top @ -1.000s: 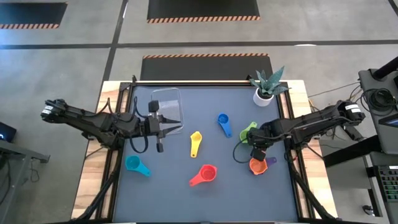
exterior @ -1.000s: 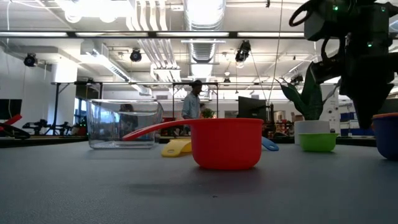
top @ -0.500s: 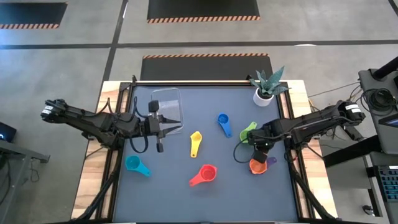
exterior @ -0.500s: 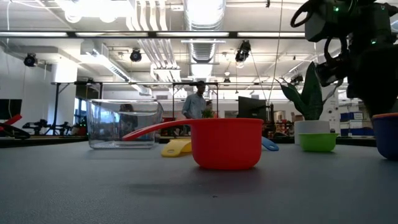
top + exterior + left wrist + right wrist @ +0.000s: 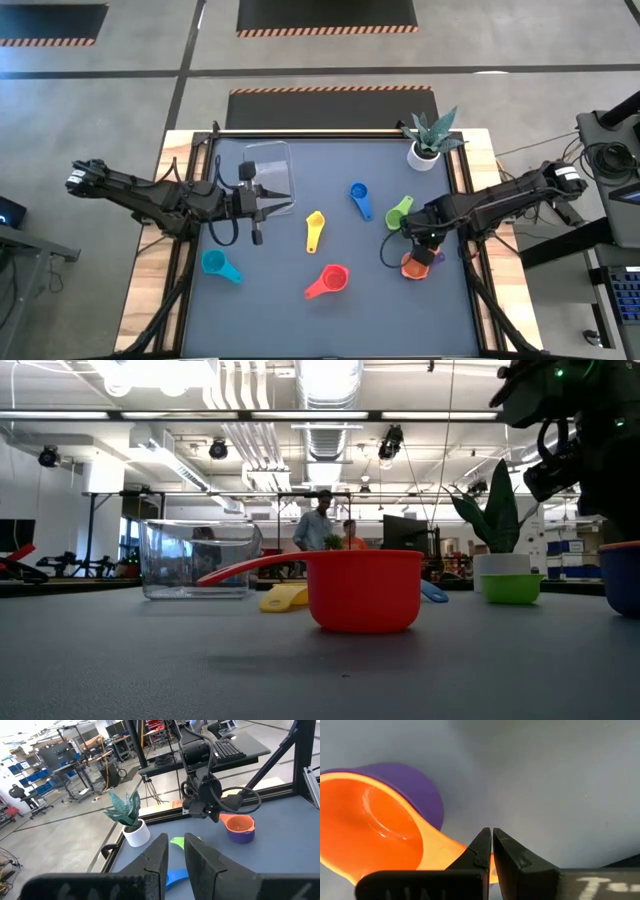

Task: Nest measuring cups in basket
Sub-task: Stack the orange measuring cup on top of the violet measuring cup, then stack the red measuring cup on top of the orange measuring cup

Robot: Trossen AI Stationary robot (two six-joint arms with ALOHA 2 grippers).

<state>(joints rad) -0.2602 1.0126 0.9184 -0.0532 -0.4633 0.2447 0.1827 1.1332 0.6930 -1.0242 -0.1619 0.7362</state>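
The orange cup [image 5: 411, 267] sits nested in the purple cup [image 5: 435, 259] near the table's right edge. My right gripper [image 5: 428, 248] hangs just above them, shut; in the right wrist view its tips [image 5: 491, 832] stand over the orange cup's handle. Blue [image 5: 360, 198], green [image 5: 399, 210], yellow [image 5: 314, 230], red [image 5: 328, 282] and teal [image 5: 218, 265] cups lie apart on the mat. The clear basket [image 5: 268, 170] rests on its base at the far left. My left gripper [image 5: 262, 203] waits beside it, open by a narrow gap [image 5: 176, 851]. My right gripper's shut fingers come down from above over the orange cup's handle [image 5: 451, 855]. I cannot tell whether they touch it. The orange cup stays seated in the purple cup [image 5: 422, 790], which stands on the mat.
A white pot with a plant [image 5: 424, 154] stands at the far right corner. The mat's middle and near part hold only the scattered cups. People stand in the room beyond the table [image 5: 318, 528].
My right gripper has moved a little toward the table's near edge, partly covering the orange cup. The cups have kept their places.
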